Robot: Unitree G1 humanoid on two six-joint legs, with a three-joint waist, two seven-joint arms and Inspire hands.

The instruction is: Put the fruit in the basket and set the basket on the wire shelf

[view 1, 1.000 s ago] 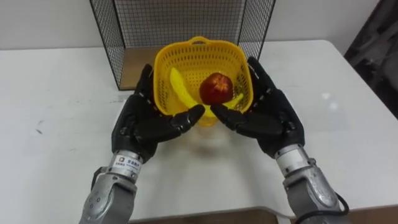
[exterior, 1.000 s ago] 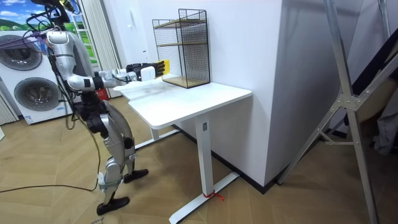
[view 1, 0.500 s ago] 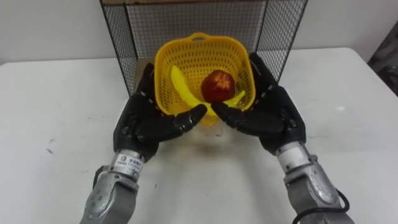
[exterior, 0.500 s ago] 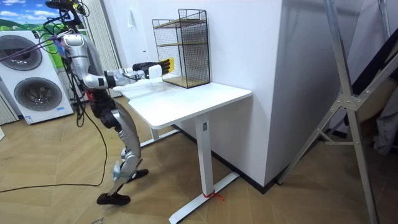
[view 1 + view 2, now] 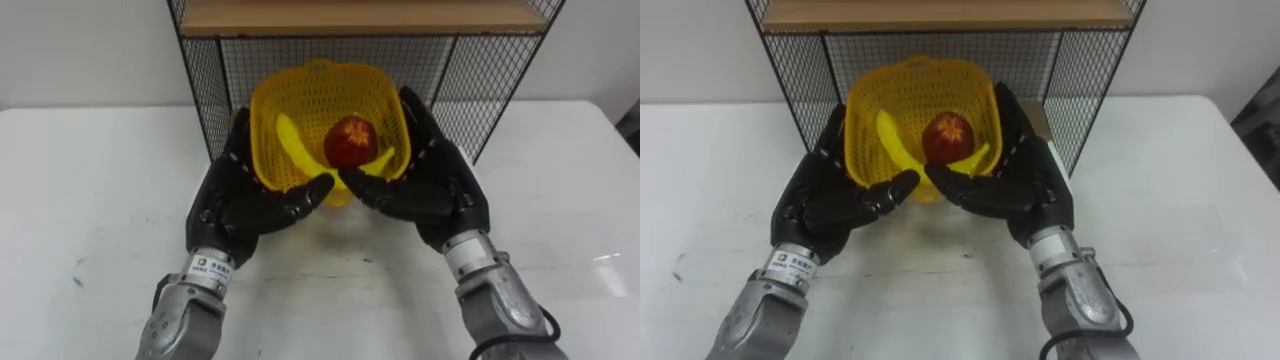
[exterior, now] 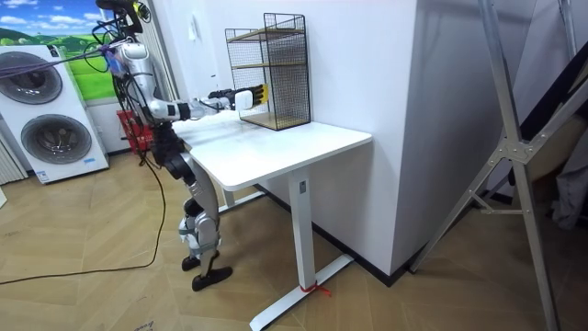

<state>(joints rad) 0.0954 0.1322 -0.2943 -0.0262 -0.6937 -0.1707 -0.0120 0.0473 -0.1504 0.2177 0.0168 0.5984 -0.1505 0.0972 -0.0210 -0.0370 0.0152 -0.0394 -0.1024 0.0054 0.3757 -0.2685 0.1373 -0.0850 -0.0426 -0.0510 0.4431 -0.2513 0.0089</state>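
Cradling the yellow basket (image 5: 318, 92) from both sides, the robot's two hands hold it up off the white table (image 5: 90, 170), tipped a little toward the near side so its inside shows. The left hand (image 5: 235, 195) grasps the basket's left wall, with its fingers laid up along the mesh and its thumb hooked across under the near edge. The right hand (image 5: 432, 185) does the same on the right wall, and the two thumbs almost meet below the basket's near corner.

Inside the basket lie both fruits. A banana (image 5: 288, 143) curves along the left and bottom, and a red apple (image 5: 350, 140) sits right of it, touching it.

The basket is at the open front of the black wire shelf (image 5: 205, 90), between the shelf's two mesh side panels and under its wooden board (image 5: 350, 15). How far it reaches into that lower compartment I cannot tell. A soft shadow falls on the table just below the basket and thumbs.

In the room view the robot stands at the end of the table on that view's left, leaning in with both arms stretched forward toward the shelf (a pair of washing machines (image 6: 50, 101) stands behind it against the wall). The shelf stands at the far edge of the table, against the wall.
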